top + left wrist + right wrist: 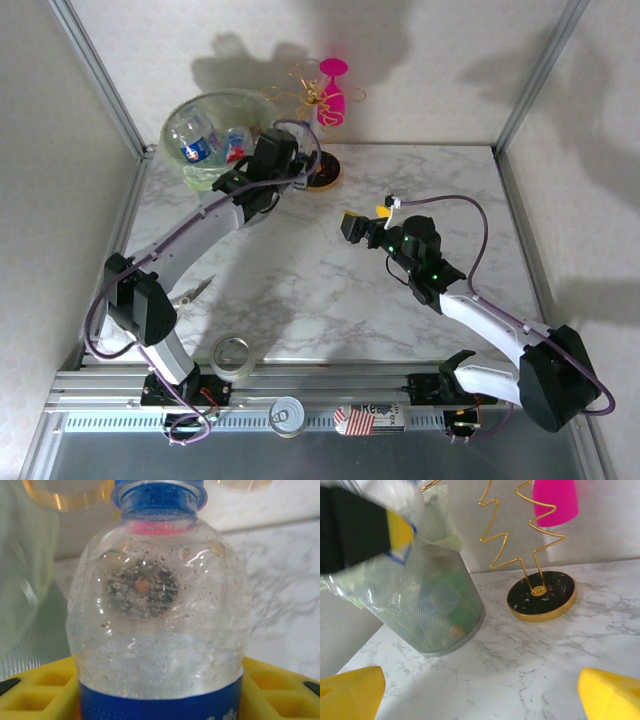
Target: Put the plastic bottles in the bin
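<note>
The left pincer is clamped on a clear bottle. In its wrist view the 2 yellow fingers press the blue label from either side, and the blue cap points away toward the top. The bottle's long axis therefore runs across the closing line of the fingers. Whether it hangs upright over the table, I cannot tell.

What the next move turns on is the bin, which lies just left of the held bottle. From above, the pincer sits at the bin's right rim, not over the middle of its mouth. The right wrist view shows it raised to about the level of the pale bag lining. My judgement is that a short carry to the left, then a release, would drop the bottle in.

The left arm is stretched long toward the middle of the far side. Other bottles lie inside the bin.

The right pincer is wide apart and holds nothing. It hangs mid-table, well to the right of the bin, facing it and the gold wire stand.
</note>
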Controlling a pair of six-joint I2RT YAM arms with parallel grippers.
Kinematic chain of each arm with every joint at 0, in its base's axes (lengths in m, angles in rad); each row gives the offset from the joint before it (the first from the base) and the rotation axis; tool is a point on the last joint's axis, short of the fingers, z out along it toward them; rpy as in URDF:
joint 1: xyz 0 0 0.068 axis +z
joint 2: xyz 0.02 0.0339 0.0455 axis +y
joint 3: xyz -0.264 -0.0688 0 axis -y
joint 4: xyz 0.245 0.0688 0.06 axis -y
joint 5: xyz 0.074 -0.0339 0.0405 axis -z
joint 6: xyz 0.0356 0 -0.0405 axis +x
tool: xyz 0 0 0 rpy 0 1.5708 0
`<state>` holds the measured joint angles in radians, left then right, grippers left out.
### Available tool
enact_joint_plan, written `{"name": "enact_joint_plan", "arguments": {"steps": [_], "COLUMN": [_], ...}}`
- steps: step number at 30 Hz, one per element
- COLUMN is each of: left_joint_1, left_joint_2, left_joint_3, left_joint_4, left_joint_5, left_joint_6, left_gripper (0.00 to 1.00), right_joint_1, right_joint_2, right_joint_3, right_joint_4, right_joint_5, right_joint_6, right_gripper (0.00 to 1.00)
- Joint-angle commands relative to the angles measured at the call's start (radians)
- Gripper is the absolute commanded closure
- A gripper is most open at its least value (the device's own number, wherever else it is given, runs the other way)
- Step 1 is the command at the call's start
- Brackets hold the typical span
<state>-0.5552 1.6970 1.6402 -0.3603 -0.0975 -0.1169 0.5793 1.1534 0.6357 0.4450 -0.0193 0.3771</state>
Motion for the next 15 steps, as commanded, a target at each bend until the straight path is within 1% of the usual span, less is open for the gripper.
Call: {"name": "enact_joint_plan", "arguments": {"steps": [1, 7, 11, 15], "left_joint_1": [0.026, 0.092, 0.158, 0.237], "left_joint_2": [-0.034, -0.022, 0.018, 0.082], "left_joint_3": [0.091, 0.241, 0.392, 0.539], "left_joint_4": [0.035, 0.024, -0.054, -0.144], "left_joint_5": [0.041, 0.034, 0.020, -0.020], "left_joint_6": [-0.014, -0.017, 0.004, 0.035], "left_gripper": [0.58, 0.58, 0.58, 0.57], "right_joint_1": [-0.006, -0.006, -0.006, -0.006], "right_joint_2": [-0.022, -0.039, -0.055, -0.059], "right_joint_3": [-0.018, -0.026, -0.032, -0.031], "right_joint_4": [0.032, 0.008, -0.002, -0.005], "right_joint_5": [-0.030, -0.026, -0.029, -0.038], "right_joint_6": [-0.027, -0.050, -0.065, -0.070], "right_gripper": [0.01, 0.01, 0.01, 0.01]}}
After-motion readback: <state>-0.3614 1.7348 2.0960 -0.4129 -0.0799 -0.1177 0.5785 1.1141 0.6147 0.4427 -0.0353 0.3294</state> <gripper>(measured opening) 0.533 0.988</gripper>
